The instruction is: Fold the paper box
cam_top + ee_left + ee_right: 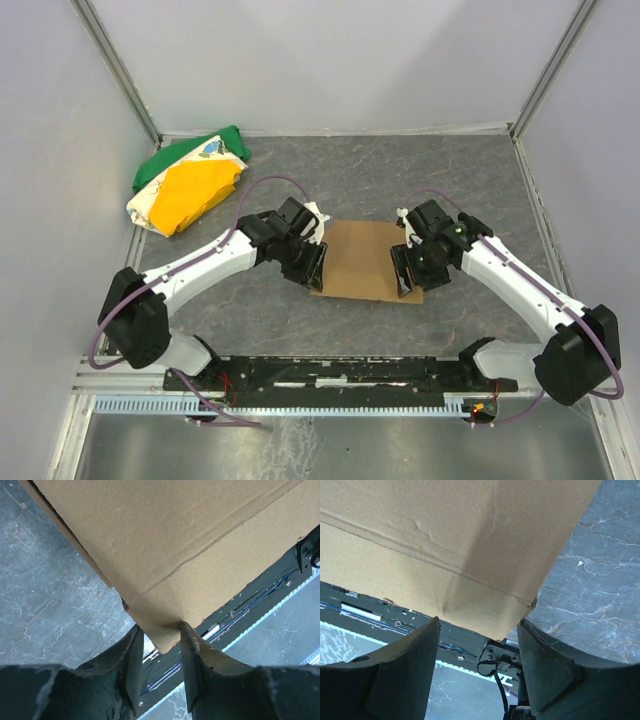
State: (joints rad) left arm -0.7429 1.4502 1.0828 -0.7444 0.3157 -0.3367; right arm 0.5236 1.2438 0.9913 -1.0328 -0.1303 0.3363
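The paper box (358,258) is matt brown cardboard, creased and dented. My left claw (160,628) is dull black plastic, scuffed along its edges. The surface (400,180) looks like grey marbled stone.

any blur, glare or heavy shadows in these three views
Top external: even soft light, sharp, no glare, only a thin shadow at the edge of the paper box. Left wrist: its creases are crisp and evenly lit. Right wrist: a darker shaded band runs down it at the fold.

left gripper (160,630) jaws apart | paper box (175,545) creased corner between fingers (131,665) | grey table (45,595) at left
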